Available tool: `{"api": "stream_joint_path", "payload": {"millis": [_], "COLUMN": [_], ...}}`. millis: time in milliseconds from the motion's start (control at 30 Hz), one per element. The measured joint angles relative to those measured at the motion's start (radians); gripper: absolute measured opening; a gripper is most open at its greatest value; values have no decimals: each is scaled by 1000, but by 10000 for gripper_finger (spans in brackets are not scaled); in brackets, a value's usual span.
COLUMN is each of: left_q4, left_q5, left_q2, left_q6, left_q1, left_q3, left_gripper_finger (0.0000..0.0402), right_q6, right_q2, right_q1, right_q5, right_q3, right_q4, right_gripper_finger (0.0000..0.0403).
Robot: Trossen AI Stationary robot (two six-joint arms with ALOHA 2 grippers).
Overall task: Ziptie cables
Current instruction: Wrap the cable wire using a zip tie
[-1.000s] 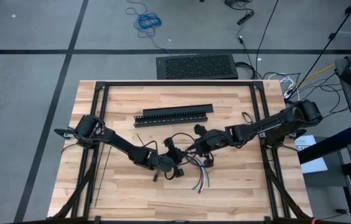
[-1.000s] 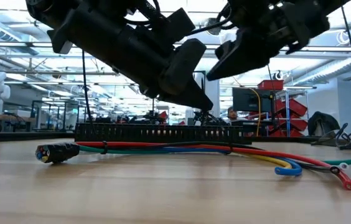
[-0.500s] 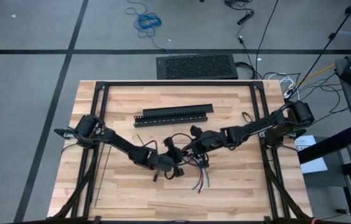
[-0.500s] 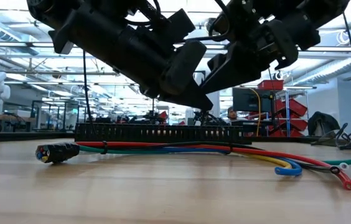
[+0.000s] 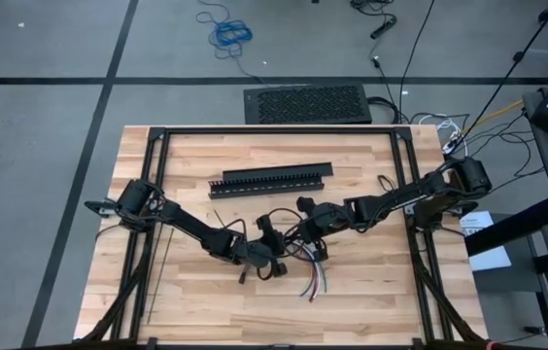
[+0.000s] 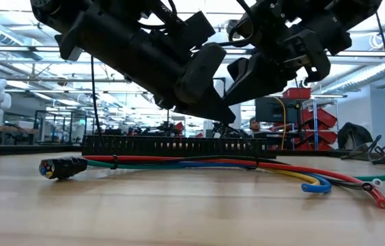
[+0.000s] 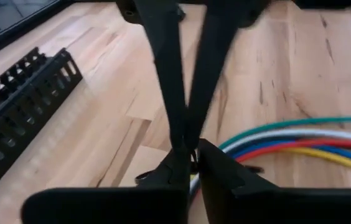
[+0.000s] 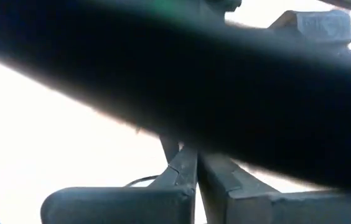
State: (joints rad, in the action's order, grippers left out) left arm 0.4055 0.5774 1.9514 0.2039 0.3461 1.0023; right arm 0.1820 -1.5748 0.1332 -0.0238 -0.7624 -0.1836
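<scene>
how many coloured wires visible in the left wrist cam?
5: green, white, blue, red and yellow, lying side by side on the table. More may be hidden behind the left end effector.

Red, green, blue, yellow cables (image 6: 247, 166); black slotted channel (image 5: 270, 181).

Two arms; two pincers: left pincer (image 5: 276, 255), right pincer (image 5: 298, 233). One cables (image 6: 247, 166) bundle. One slotted channel (image 5: 270, 181).
</scene>
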Motion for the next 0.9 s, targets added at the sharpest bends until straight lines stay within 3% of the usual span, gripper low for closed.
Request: {"api": "stream_joint_path", "payload": {"millis": [300, 900], "left_q4": [13, 7], "left_q5": [-61, -143], "left_q2": [0, -2], "left_q6": [-212, -319], "left_q1": [16, -26], "left_q3": [4, 13], "left_gripper_finger": [63, 63], "right_q6": [46, 95], "right_q2": [0, 0], "right_q1": [-24, -46], "right_q5": [-176, -322], "right_q3": [0, -30], "right_q4": [22, 69], "right_gripper_finger": [0, 0]}}
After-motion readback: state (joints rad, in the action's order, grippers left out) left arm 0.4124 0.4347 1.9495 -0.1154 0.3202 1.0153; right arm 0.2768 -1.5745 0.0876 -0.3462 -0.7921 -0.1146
